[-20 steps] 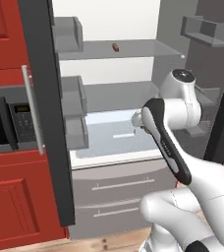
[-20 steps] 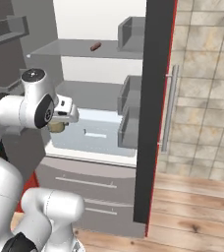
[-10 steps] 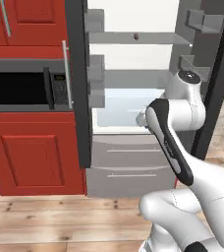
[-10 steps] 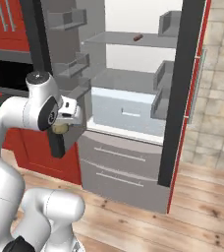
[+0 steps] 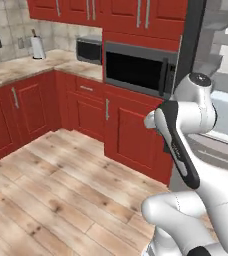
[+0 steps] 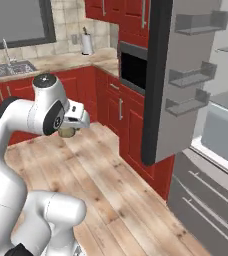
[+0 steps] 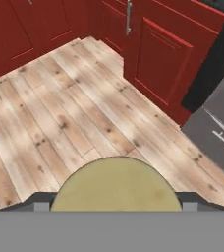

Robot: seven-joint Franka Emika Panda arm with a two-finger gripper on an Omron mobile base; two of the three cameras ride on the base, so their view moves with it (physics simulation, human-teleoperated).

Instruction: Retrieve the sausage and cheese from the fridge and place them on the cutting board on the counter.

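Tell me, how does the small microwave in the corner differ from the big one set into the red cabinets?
The small microwave stands on the counter; the big microwave is built in among the red cabinets. The big one looks much wider. It shows a vertical bar handle on its right side; no handle is clear on the small one. Both are grey boxes with dark fronts.

- Arm folded, elbow high, wrist bent so hand aims downward.
- gripper (image 6: 67, 131) jaws spread wide, clamped on cheese (image 7: 116, 184) puck sitting between the fingertips.
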